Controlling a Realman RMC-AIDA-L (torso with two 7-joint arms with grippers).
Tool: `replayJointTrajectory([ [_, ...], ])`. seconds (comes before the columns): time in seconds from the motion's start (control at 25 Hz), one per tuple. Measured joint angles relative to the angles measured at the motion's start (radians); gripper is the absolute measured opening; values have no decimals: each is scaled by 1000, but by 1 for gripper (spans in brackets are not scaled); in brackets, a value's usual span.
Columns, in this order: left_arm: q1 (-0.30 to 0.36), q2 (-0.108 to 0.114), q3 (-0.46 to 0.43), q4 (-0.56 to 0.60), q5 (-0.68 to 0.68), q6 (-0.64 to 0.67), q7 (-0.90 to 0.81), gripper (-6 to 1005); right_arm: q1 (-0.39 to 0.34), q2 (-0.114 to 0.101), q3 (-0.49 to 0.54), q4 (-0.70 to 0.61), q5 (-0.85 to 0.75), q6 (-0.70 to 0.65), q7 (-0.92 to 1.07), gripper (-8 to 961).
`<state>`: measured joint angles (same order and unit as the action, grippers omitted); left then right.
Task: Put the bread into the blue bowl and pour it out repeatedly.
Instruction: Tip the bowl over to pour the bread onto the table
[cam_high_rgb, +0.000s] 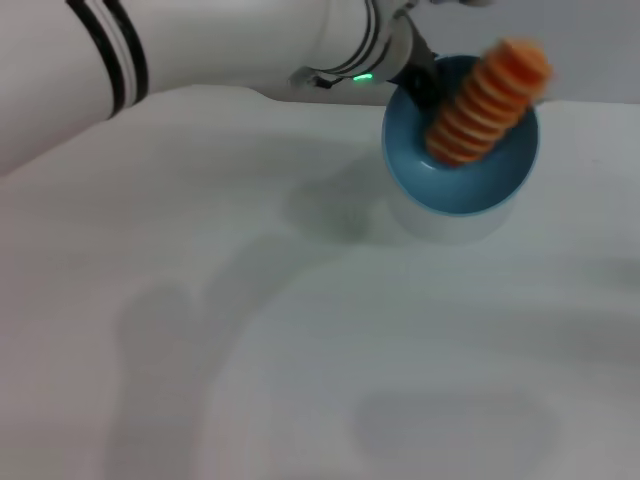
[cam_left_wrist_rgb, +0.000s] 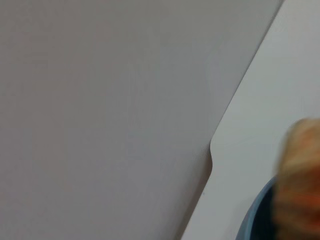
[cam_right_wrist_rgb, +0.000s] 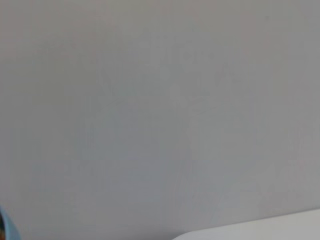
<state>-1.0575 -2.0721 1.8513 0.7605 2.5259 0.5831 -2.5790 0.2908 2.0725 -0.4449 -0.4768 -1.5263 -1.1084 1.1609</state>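
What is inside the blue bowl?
The bread leans inside the blue bowl, its top poking past the rim. The loaf hides the bowl's bottom beneath it.

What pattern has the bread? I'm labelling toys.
Orange bands with cream stripes on the bread; head view.

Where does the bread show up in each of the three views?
Head view: the bread stands tilted in the blue bowl, upper right, by the left gripper.
Left wrist view: a blurred orange shape at the lower right edge.
Right wrist view: not in it.
Shared landmark: the bowl's blue rim.
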Motion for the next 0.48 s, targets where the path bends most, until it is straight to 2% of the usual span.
replayJointTrajectory([
  [0.28,-59,-2,14,-14,89,-30,-2,0,2,0,40,52,1,-6,-20,470],
  [0.48,-59,-3,20,-22,115,-44,-5,-1,1,0,41,59,2,-6,-21,471],
])
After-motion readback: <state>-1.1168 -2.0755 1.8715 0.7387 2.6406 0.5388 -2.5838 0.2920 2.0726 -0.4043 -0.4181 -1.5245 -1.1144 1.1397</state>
